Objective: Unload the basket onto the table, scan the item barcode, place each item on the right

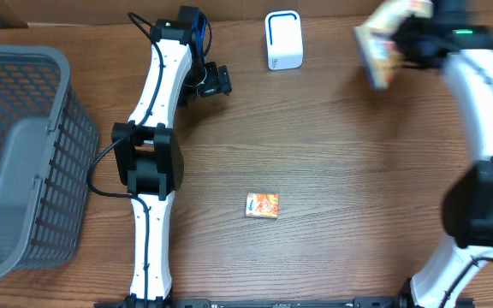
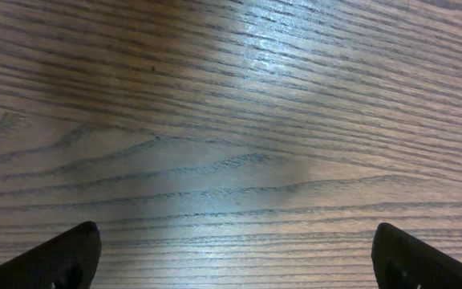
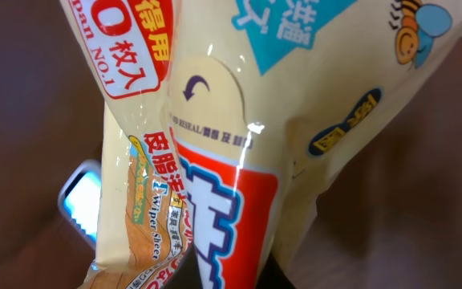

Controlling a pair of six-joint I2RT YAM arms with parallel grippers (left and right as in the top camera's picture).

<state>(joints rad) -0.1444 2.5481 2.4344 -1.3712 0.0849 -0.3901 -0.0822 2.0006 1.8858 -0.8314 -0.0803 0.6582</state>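
Observation:
My right gripper (image 1: 403,41) is raised at the back right, shut on a cream, red and white wiper-sheet pack (image 1: 382,44), which looks blurred from above. The pack (image 3: 215,160) fills the right wrist view, its printed front facing the camera, and the gripper's fingertips show in front of it at the bottom edge. No barcode shows on it. The white barcode scanner (image 1: 283,39) stands at the back centre, to the left of the pack; a corner of the scanner (image 3: 81,201) peeks out left of the pack. My left gripper (image 1: 218,79) hangs open over bare wood (image 2: 235,257), its fingertips (image 2: 70,253) wide apart.
A small orange packet (image 1: 262,205) lies flat on the wooden table near the middle. A grey mesh basket (image 1: 24,162) takes up the left edge. The left arm (image 1: 152,145) runs from the front edge up toward the back.

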